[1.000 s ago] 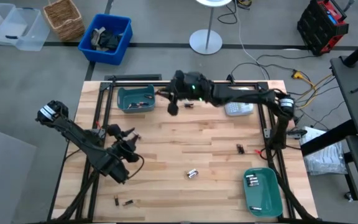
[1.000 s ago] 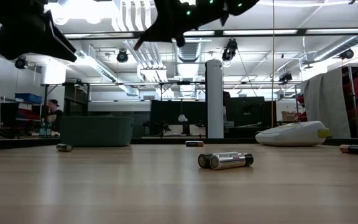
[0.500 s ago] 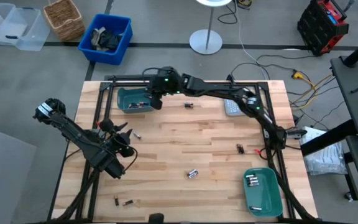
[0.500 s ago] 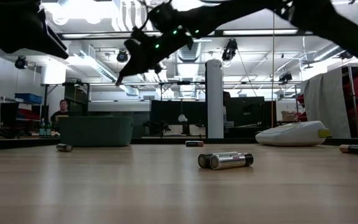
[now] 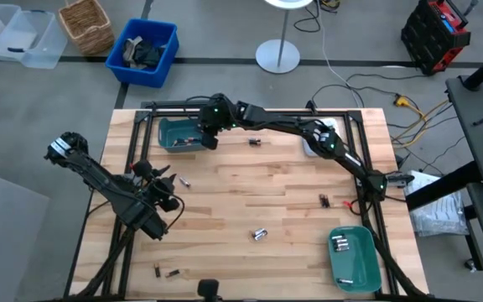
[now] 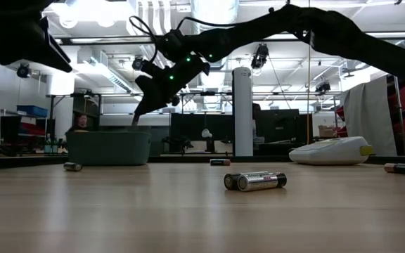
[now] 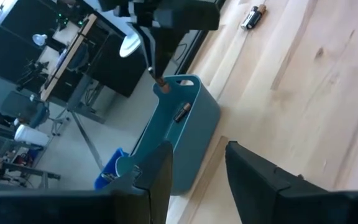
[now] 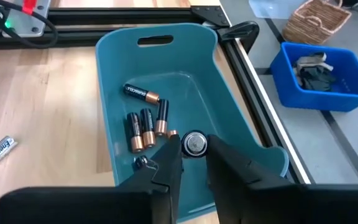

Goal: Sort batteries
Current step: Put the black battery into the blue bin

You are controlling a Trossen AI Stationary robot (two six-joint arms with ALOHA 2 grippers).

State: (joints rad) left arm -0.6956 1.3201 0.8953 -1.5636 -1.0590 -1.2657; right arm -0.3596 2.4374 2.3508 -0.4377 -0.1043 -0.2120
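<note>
My right gripper (image 8: 194, 155) hangs over the teal bin (image 5: 168, 132) at the table's far left, shut on a battery (image 8: 194, 143). Several dark, copper-ended batteries (image 8: 145, 126) lie on that bin's floor. A second teal bin (image 5: 360, 247) at the near right holds silvery batteries (image 5: 340, 243). Loose batteries lie on the wood: a pair (image 5: 259, 234) in the middle, two (image 5: 254, 141) at the far side, some (image 5: 324, 200) at the right and some (image 5: 167, 272) near the front left. My left gripper (image 5: 159, 186) stands open over the left side, holding nothing. My right gripper pinches the battery between its two fingertips (image 8: 169, 152). The fingers slant down from the table's right side, and the battery lies along them. Its round end (image 8: 194, 143) faces the wrist camera and its coppery end (image 7: 161, 84) sticks out below, clear above the bin.
A grey-white label maker (image 6: 331, 151) lies at the far right, partly under my right arm. A black frame rail (image 8: 253, 81) runs beside the bin. Off the table stand a blue crate (image 5: 143, 52), a wicker basket (image 5: 85, 23) and a lamp base (image 5: 277, 55).
My right gripper has swung from the far middle of the table toward the left edge and come down, tipping further downward, until it hangs over the far-left teal bin with the battery. My left gripper has drawn back a little toward the left edge.
</note>
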